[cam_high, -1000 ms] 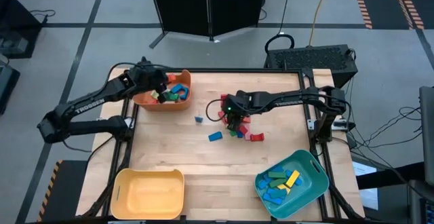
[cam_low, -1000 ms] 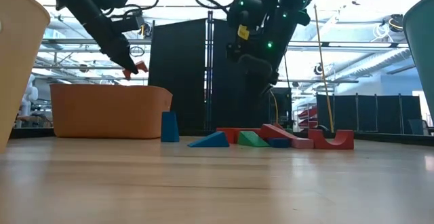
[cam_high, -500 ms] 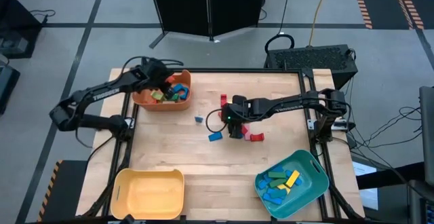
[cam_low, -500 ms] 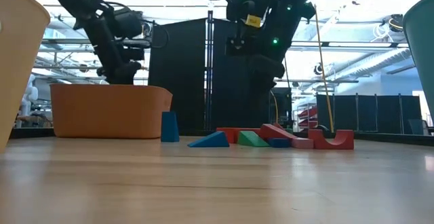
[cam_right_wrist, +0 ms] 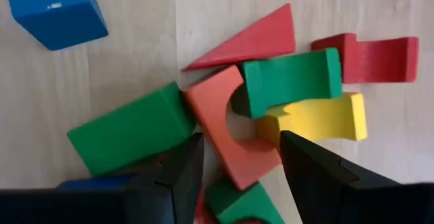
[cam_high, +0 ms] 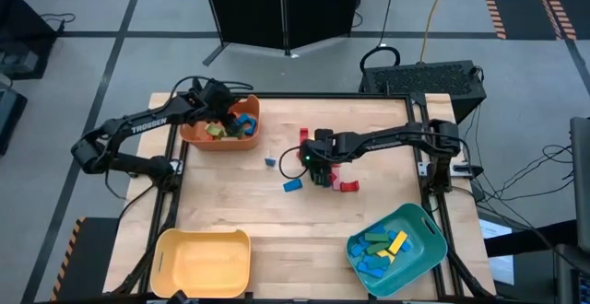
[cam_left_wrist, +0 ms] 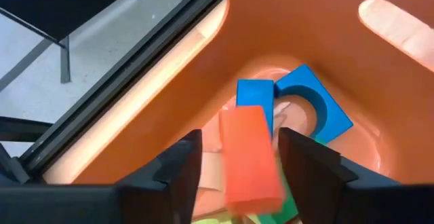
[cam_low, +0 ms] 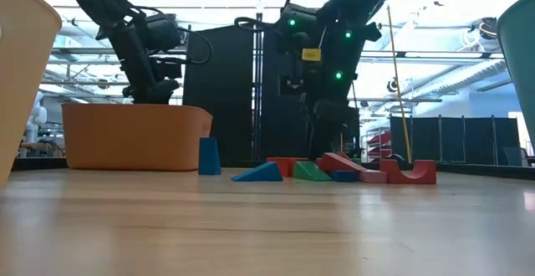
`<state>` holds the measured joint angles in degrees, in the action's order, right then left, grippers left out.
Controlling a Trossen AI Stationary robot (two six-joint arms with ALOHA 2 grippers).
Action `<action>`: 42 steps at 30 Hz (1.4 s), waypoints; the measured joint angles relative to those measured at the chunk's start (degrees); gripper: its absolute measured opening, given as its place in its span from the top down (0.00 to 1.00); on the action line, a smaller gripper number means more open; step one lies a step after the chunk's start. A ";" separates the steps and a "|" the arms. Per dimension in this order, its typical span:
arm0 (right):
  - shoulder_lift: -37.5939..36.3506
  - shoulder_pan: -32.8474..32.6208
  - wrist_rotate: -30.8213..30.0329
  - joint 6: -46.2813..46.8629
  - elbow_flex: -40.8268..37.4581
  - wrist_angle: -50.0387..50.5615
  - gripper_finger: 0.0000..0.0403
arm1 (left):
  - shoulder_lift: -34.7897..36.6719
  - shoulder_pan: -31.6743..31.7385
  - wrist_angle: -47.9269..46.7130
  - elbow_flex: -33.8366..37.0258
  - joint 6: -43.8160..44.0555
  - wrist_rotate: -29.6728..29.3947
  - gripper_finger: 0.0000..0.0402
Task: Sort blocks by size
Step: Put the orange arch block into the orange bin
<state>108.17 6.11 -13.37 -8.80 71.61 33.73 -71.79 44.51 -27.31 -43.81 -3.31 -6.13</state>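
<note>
— What's changed on the left side?

— The left gripper (cam_left_wrist: 237, 176) has lowered into the orange bin (cam_high: 221, 138); its fingers now stand parted, and an orange block (cam_left_wrist: 249, 157) sits blurred between them, above the blue blocks (cam_left_wrist: 302, 102).

— And on the right?

— The right gripper (cam_right_wrist: 236, 170) has sunk onto the pile of blocks (cam_high: 324, 173), fingers apart, an orange arch (cam_right_wrist: 230, 125) between them, nothing clamped.

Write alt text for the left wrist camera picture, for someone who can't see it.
An orange-red block sits between the open jaws of the left gripper, inside the orange bin. Beyond it lie a blue block and a blue arch.
</note>
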 joint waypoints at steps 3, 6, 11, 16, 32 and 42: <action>0.71 0.00 -0.02 -0.73 0.00 -0.63 0.55 | 0.00 0.04 -0.08 -0.02 0.04 -0.15 0.46; 1.38 0.07 0.13 -1.66 0.00 -1.17 0.58 | 0.00 0.04 -0.46 -0.02 0.00 -0.14 0.45; 1.35 0.32 2.15 -2.10 0.00 -1.06 0.67 | 0.10 0.04 -0.68 -0.96 -0.02 -0.15 0.45; 1.61 1.44 5.55 -1.08 0.00 -1.31 0.78 | 2.03 -0.83 -0.70 -1.90 0.02 -0.12 0.45; 4.24 2.12 6.04 -0.20 0.02 -3.64 0.85 | 8.80 -5.23 -0.90 -1.92 -2.09 0.04 0.44; 2.72 2.12 6.77 -0.28 -0.07 -5.34 0.88 | 10.31 -8.43 3.08 -1.90 -8.08 0.04 0.44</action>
<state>110.89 8.23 -6.60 -9.09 71.55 28.38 -61.48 36.08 -24.23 -45.71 -11.39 -6.09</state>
